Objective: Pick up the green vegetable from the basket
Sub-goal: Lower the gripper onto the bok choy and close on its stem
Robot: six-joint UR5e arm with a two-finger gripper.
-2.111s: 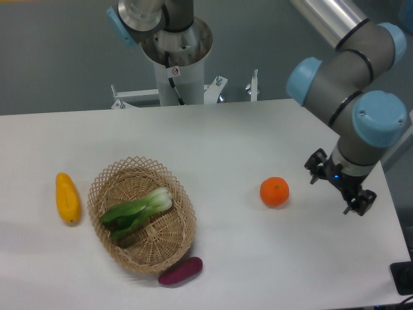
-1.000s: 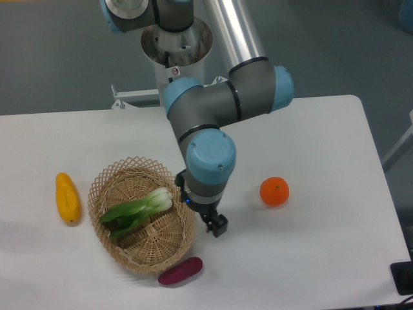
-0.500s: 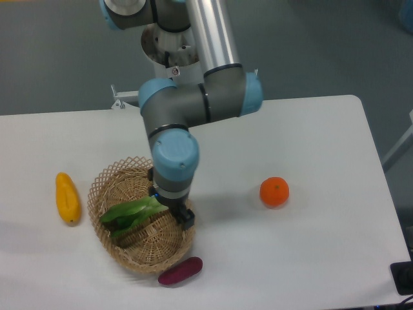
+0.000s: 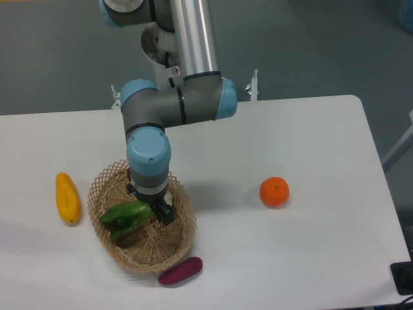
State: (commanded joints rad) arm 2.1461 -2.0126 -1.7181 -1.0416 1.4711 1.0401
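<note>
The green vegetable [image 4: 122, 216] lies in the tan wicker basket [image 4: 116, 255] at the left of the table; only its dark leaves and a bit of its pale stem end show, as the arm's wrist covers the rest. My gripper [image 4: 155, 208] hangs over the right half of the basket, right above that stem end. Both dark fingers show below the wrist, one on each side; the jaws are open.
A yellow oblong fruit [image 4: 67, 197] lies left of the basket. A purple oblong vegetable [image 4: 180, 270] lies just in front of the basket. An orange [image 4: 274, 192] sits to the right. The arm's base column [image 4: 174, 39] stands at the back.
The arm has swept from the far right of the table leftward past the orange and now hangs over the basket, covering most of the vegetable's stem end. Nothing else has moved.
</note>
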